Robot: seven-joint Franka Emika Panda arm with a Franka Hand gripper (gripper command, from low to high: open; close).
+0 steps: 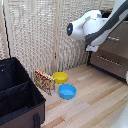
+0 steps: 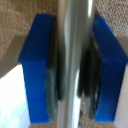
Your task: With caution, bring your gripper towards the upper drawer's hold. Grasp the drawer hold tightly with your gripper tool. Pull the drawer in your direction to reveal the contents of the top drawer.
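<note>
In the wrist view my gripper (image 2: 75, 65) has its two blue fingers (image 2: 35, 65) on either side of the drawer hold (image 2: 75, 30), a silver bar. The dark pads press against the bar on both sides, so it is shut on it. The brown woven drawer front fills the background. In the exterior view the white arm reaches to the dark-brown top drawer (image 1: 119, 46) at the exterior view's right. The gripper (image 1: 92, 48) is mostly hidden under the arm. A short piece of the drawer hold (image 1: 114, 38) shows beyond it.
The bottom drawer (image 1: 112, 65) with its own silver bar (image 1: 106, 60) sits below. On the wooden floor stand a yellow bowl (image 1: 60, 77), a blue bowl (image 1: 67, 91) and a colourful box (image 1: 45, 81). A black bin (image 1: 17, 95) is at the exterior view's left. A wicker screen (image 1: 40, 35) stands behind.
</note>
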